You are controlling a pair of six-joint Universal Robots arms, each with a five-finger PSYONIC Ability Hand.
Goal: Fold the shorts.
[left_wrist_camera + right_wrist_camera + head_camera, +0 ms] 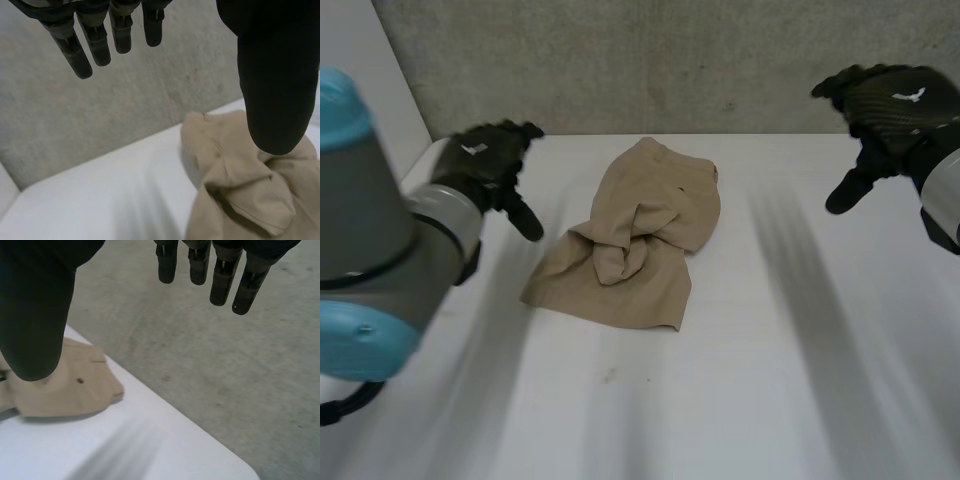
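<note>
Tan shorts (638, 238) lie crumpled in the middle of the white table (740, 380), one leg twisted over the other, the waistband toward the far wall. My left hand (485, 168) hovers above the table to the left of the shorts, open with straight fingers (95, 40) and thumb apart, touching nothing. My right hand (885, 110) hangs high at the far right, well away from the cloth, also open, its fingers (220, 275) straight. The shorts (240, 185) lie below the left thumb; their waistband end (75, 390) lies well to the left of the right thumb.
A grey concrete wall (670, 60) stands along the table's far edge. The table's far right corner (240, 465) is rounded. My left arm (370, 240) fills the near left.
</note>
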